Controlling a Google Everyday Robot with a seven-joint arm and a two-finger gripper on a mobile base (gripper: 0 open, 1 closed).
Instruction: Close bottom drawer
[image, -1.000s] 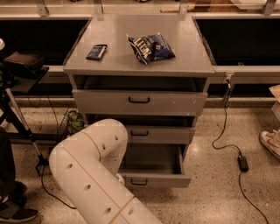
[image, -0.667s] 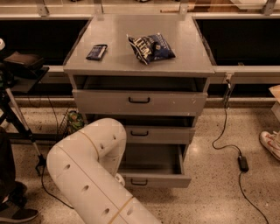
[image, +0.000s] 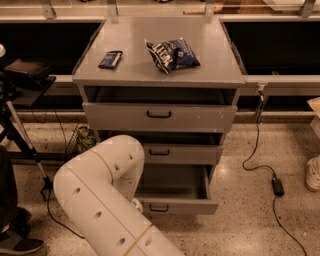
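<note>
The bottom drawer (image: 176, 205) of the grey cabinet (image: 160, 75) is pulled well out; its shallow grey tray is open and looks empty, and its low front panel carries a small black handle (image: 159, 208). My white arm (image: 100, 200) rises from the bottom centre and bends over the drawer's left front corner. My gripper is hidden behind the arm's lower segment, near the left end of the drawer's front.
The middle drawer (image: 180, 152) and top drawer (image: 159, 116) stand slightly out. A blue chip bag (image: 172, 54) and a small dark packet (image: 110, 59) lie on the cabinet. A cable with a black adapter (image: 278, 186) crosses the right floor. A tripod (image: 20, 135) stands at left.
My arm's elbow has shifted slightly to the left. The bottom drawer has not visibly moved.
</note>
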